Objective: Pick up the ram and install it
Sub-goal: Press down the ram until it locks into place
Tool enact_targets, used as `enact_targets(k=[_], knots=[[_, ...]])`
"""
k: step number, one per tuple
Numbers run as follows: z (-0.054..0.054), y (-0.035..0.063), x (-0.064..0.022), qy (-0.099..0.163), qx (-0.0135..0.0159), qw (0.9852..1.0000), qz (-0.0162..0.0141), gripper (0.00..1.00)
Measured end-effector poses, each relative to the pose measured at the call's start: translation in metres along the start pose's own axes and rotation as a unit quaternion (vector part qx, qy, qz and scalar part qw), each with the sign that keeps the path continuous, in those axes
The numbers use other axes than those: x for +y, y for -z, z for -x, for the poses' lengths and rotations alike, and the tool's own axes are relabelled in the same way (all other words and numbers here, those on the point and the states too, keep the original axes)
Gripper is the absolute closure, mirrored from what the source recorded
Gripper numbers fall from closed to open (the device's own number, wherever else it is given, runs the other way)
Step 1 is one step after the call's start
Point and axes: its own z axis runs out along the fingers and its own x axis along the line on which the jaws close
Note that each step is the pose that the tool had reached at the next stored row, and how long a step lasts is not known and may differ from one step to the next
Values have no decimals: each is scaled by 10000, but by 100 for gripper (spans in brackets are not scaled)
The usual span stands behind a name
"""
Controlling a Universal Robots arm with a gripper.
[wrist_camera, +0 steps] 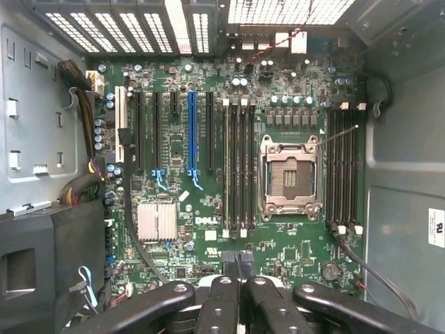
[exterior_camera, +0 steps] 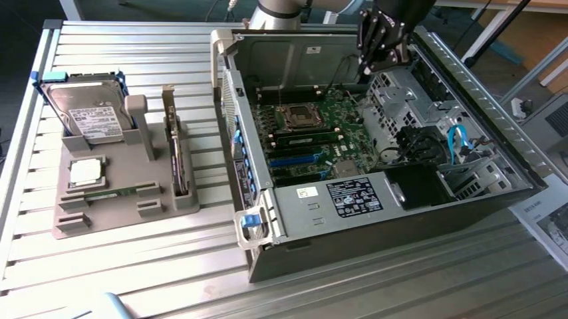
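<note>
The work looked barely begun: the ram [exterior_camera: 114, 193] lay flat in the grey holder tray [exterior_camera: 106, 219] on the tabletop [exterior_camera: 159, 266], near the exterior view's left, just below the square silver processor [exterior_camera: 86, 172] and well apart from the gripper [exterior_camera: 384, 46]. That gripper hung over the far rim of the open computer case [exterior_camera: 355, 219], above the motherboard [wrist_camera: 208, 229]; whether its jaws were open or closed I cannot tell, though nothing showed between them. The memory slots [wrist_camera: 238, 167] beside the empty CPU socket [wrist_camera: 290, 177] appeared unfilled, except one that already held a ram stick. Case walls, a drive cage and loose cables hemmed the board in, leaving open room mainly from above
</note>
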Motion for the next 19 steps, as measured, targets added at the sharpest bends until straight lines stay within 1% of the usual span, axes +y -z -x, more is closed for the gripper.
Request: enact_targets(k=[19], knots=[[-3, -140, -1, 0, 0, 10000, 0, 90]])
